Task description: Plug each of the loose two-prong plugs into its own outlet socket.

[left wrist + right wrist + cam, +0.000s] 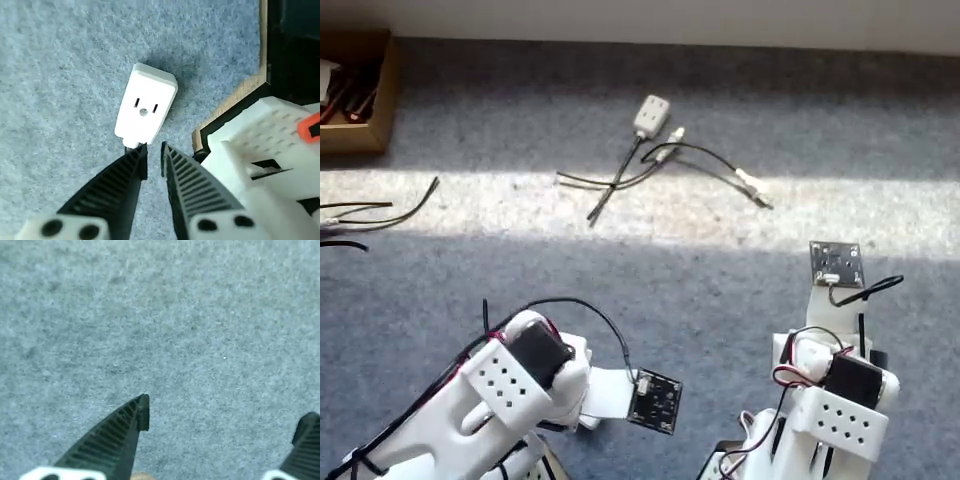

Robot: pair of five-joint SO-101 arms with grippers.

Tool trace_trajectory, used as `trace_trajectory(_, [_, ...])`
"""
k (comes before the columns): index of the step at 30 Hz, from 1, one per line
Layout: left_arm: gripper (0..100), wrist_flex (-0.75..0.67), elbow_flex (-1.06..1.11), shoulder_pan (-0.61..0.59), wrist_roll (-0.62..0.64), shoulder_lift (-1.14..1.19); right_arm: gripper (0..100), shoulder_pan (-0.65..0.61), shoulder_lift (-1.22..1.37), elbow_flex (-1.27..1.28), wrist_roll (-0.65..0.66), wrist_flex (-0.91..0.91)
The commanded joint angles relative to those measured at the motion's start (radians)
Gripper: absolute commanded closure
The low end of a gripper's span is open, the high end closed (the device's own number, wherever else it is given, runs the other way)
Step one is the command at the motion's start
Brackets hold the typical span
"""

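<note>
While the right gripper (pixel 225 420) hung wide open over carpet (pixel 150 315), the left gripper (pixel 153 152), narrowly parted and empty, pointed at an outlet socket (pixel 145 107) lying lengthwise just ahead, the loose plugs (pixel 666 152) well apart

Socket A (pixel 651 115): white block, flat on the grey carpet (pixel 740 300) at the far middle; a black cord leaves its near end.
Plug 1 (pixel 672 136): small, white, just beside Socket A, not plugged in.
Plug 2 (pixel 750 181): small, white, loose, well apart from Socket A on its right.
Cords (pixel 615 185): thin, black, crossing near Socket A.
Socket B (pixel 145 107): white, face up, with two slots and a round hole, all empty.
</note>
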Motion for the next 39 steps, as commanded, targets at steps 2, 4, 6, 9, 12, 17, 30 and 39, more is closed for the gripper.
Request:
trace_trajectory(2, [83,-0.043,0.005,0.008,-0.006,0.016,56.6,-0.008,0.013,-0.028,0.012,0.01])
trace_trajectory(4, [77,-0.058,0.005,0.016,-0.006,0.005,56.6,-0.008,0.013,-0.028,0.012,0.01])
trace_trajectory(6, [72,-0.072,0.007,0.044,-0.006,0.001,56.6,-0.008,0.013,-0.028,0.012,0.01])
trace_trajectory(9, [70,-0.126,0.024,0.079,-0.006,0.008,56.6,-0.008,0.013,-0.028,0.012,0.01])
trace_trajectory(12, [70,-0.229,0.097,0.085,-0.009,0.008,56.6,-0.008,0.013,-0.028,0.012,0.01])
trace_trajectory(17, [69,-0.384,0.216,0.076,-0.048,0.008,56.6,-0.008,0.013,-0.028,0.012,0.01])
trace_trajectory(30, [69,-0.568,0.228,-0.156,-0.192,0.01,56.6,-0.005,0.013,-0.027,0.012,0.01])
trace_trajectory(39, [70,-0.661,0.189,-0.26,-0.199,0.01,56.6,-0.007,0.013,-0.027,0.012,0.01])
